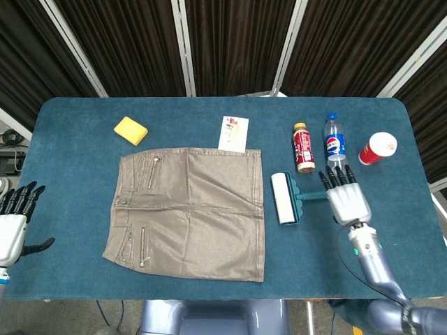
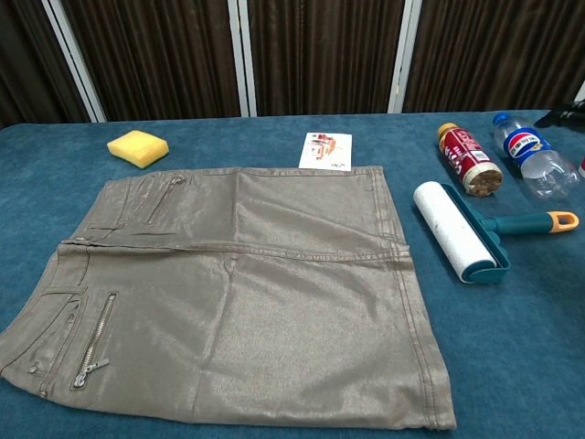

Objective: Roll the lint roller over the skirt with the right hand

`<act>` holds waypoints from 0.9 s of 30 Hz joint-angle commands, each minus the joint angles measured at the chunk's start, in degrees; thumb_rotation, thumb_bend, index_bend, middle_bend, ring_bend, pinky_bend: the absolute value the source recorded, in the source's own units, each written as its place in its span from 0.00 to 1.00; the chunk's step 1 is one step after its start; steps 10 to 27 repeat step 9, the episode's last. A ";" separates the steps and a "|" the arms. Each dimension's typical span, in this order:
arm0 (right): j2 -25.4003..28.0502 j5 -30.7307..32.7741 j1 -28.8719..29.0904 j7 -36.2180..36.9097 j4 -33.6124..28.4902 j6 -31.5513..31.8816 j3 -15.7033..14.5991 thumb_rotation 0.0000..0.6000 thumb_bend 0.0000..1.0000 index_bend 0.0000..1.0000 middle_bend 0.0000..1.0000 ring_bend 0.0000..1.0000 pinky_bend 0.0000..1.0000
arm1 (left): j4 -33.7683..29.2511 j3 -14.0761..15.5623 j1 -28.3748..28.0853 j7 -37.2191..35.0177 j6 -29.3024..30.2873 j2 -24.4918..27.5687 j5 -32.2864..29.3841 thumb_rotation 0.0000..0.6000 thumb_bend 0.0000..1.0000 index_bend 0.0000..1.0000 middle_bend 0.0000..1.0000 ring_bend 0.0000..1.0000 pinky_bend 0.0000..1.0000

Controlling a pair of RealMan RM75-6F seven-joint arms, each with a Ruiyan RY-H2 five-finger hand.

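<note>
Roller: lint roller (image 2: 456,231) lying flat on the table (image 1: 77,125), just left of the right hand (image 1: 348,201), handle end close to the fingertips but not touching as far as the head view shows. Sticky drum sits just off the skirt's right hem, not on the fabric.

Right hand: fingers spread, gripping nothing, hovering beside the handle. Barely in the chest view, only a dark bit at the frame edge.

Left hand: left hand (image 1: 14,220) way off at the far side of the table, fingers apart, nothing in it.

Skirt: skirt (image 2: 238,293) spread flat, further left of the right hand, beyond the roller. Looks smooth, zips facing up.

Progress: honestly can't tell from the fabric whether any rolling is done. Either finished and parked, or not started. If not started, everything's left: grab the handle, lift onto the cloth, roll across.

Clutter: brown bottle (image 1: 302,147), Pepsi bottle (image 1: 335,145) and red cup (image 1: 378,148) just beyond the right hand; yellow sponge (image 1: 130,130) and a card (image 1: 233,132) far off past the skirt.
</note>
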 commanded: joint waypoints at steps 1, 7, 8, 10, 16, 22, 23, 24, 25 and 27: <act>5.41 -14.58 -8.94 18.70 -0.85 10.20 -2.39 1.00 0.00 0.00 0.00 0.00 0.00 | 0.55 0.50 0.31 0.22 0.48 -0.52 0.96 1.00 0.05 0.00 0.00 0.00 0.00; 5.06 -21.41 -13.77 27.13 3.65 17.61 -3.74 1.00 0.00 0.00 0.00 0.00 0.00 | 0.74 1.13 1.07 0.64 1.61 -0.67 2.14 1.00 0.05 0.00 0.00 0.00 0.00; 4.85 -22.10 -14.35 27.66 4.39 18.46 -3.88 1.00 0.00 0.00 0.00 0.00 0.00 | 0.68 1.22 1.19 0.62 1.79 -0.62 2.33 1.00 0.05 0.00 0.00 0.00 0.00; 4.68 -22.64 -14.84 28.07 4.99 19.07 -3.98 1.00 0.00 0.00 0.00 0.00 0.00 | 0.66 1.30 1.29 0.61 1.96 -0.56 2.53 1.00 0.05 0.00 0.00 0.00 0.00; 4.68 -22.64 -14.84 28.07 4.99 19.07 -3.98 1.00 0.00 0.00 0.00 0.00 0.00 | 0.66 1.30 1.29 0.61 1.96 -0.56 2.53 1.00 0.05 0.00 0.00 0.00 0.00; 4.68 -22.64 -14.84 28.07 4.99 19.07 -3.98 1.00 0.00 0.00 0.00 0.00 0.00 | 0.66 1.30 1.29 0.61 1.96 -0.56 2.53 1.00 0.05 0.00 0.00 0.00 0.00; 4.68 -22.64 -14.84 28.07 4.99 19.07 -3.98 1.00 0.00 0.00 0.00 0.00 0.00 | 0.66 1.30 1.29 0.61 1.96 -0.56 2.53 1.00 0.05 0.00 0.00 0.00 0.00; 4.68 -22.64 -14.84 28.07 4.99 19.07 -3.98 1.00 0.00 0.00 0.00 0.00 0.00 | 0.66 1.30 1.29 0.61 1.96 -0.56 2.53 1.00 0.05 0.00 0.00 0.00 0.00; 4.68 -22.64 -14.84 28.07 4.99 19.07 -3.98 1.00 0.00 0.00 0.00 0.00 0.00 | 0.66 1.30 1.29 0.61 1.96 -0.56 2.53 1.00 0.05 0.00 0.00 0.00 0.00; 4.68 -22.64 -14.84 28.07 4.99 19.07 -3.98 1.00 0.00 0.00 0.00 0.00 0.00 | 0.66 1.30 1.29 0.61 1.96 -0.56 2.53 1.00 0.05 0.00 0.00 0.00 0.00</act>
